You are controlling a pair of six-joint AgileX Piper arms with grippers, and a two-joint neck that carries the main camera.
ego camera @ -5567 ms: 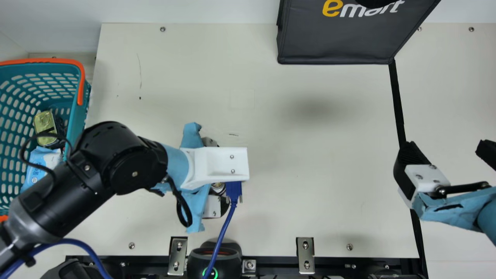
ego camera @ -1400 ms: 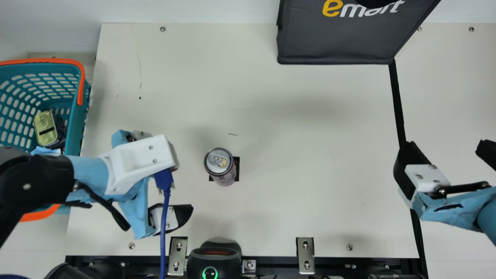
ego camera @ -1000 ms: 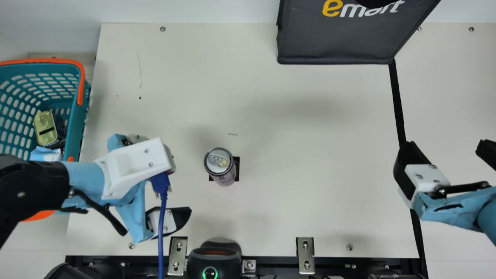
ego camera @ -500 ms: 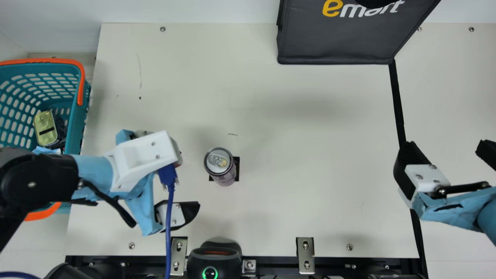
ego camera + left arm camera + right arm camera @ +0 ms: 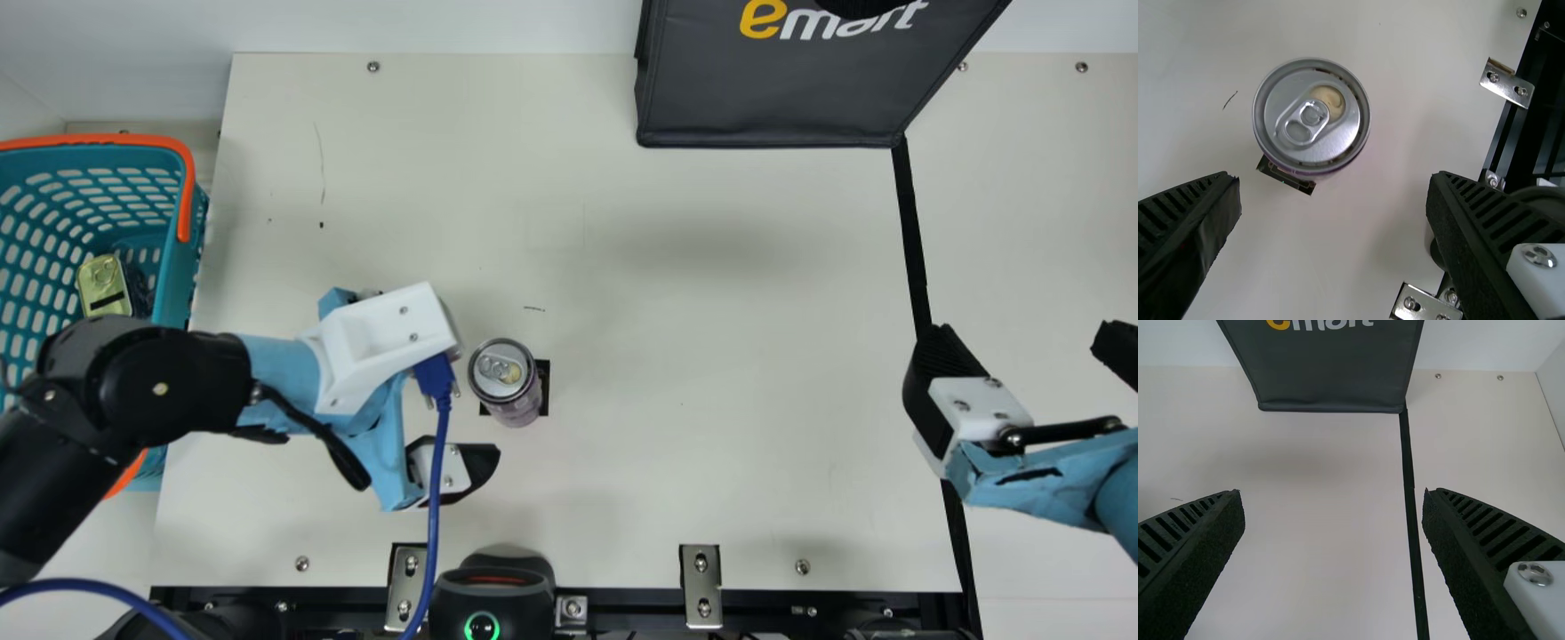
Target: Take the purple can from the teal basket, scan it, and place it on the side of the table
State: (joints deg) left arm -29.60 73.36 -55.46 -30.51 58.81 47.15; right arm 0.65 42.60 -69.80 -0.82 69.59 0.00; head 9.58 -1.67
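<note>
Orange and white lettering (image 5: 762, 20) across front of dark bag (image 5: 773, 102) at table's far edge; left arm angled in past teal basket (image 5: 176, 267), its gripper (image 5: 464, 398) just beside purple can (image 5: 504, 382), fingers spread wide, gripping nothing; can upright on table, partly over black square (image 5: 544, 388); right gripper (image 5: 1022, 342) by black strip (image 5: 910, 231), fingers wide apart too, released.

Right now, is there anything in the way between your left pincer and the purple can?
Nothing I can see is in the way. My left pincer is open and faces the purple can, which stands upright on the table.
</note>
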